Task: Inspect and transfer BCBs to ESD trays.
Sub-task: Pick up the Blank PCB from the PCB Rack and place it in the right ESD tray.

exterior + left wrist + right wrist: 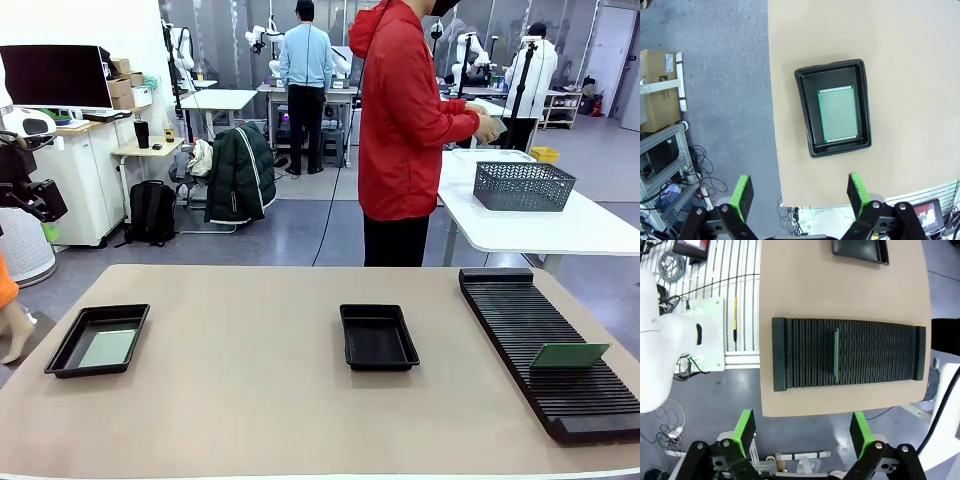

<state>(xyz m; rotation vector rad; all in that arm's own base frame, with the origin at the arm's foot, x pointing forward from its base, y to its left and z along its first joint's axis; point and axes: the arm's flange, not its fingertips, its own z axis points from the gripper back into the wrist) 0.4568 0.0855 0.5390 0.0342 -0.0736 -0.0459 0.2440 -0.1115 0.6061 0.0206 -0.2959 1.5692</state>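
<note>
Tan table (250, 400) in a busy workshop with a grey floor. A long black slotted rack (510, 310) holds one green BCB (568, 355) upright. Left of the rack sits a black ESD tray (385, 366). Far left of the rack, a second tray (805, 115) holds a flat BCB (839, 114), its dotted grid clear from above. Beyond the rack stands a person in red (405, 130). The left gripper (800, 195) and right gripper (802, 432) hang high, fingers apart. The cardboard box (657, 62) label is too small to read.

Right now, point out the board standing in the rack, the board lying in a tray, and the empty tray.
Standing board (569, 355): front view, its green face.
Lying board (839, 114): left wrist view, its centre.
Empty tray (378, 336): front view, its bare floor.
</note>
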